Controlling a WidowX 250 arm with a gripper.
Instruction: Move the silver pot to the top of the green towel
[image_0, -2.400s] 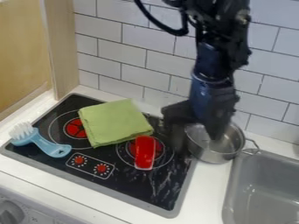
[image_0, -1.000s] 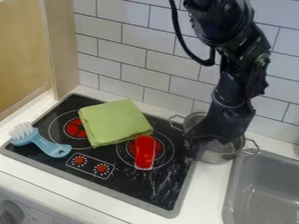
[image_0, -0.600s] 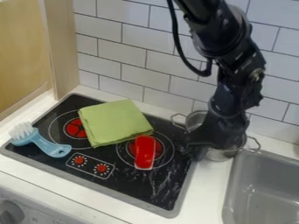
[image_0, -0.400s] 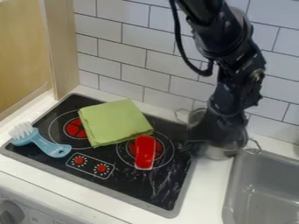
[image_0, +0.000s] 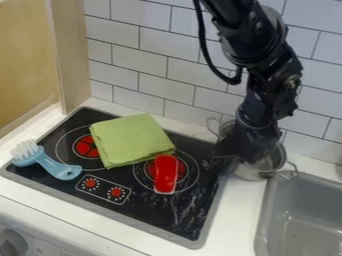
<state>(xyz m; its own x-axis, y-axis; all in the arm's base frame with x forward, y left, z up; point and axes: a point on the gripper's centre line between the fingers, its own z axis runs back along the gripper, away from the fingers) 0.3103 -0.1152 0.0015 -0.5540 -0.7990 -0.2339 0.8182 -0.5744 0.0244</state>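
Silver pot: turned slightly clockwise
Pot's long axis, through handles: ten-to-four o'clock
Jaws: cannot tell whether clenched

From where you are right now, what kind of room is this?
It looks like a kitchen, maybe a toy one: there's a stovetop with red burner rings, a grey sink beside it, and a silver pot at the robot's gripper.

Pot partly hidden behind gripper; gripper outline blurred; arm cut off by top edge; sink by right and bottom edges; knob by left edge.
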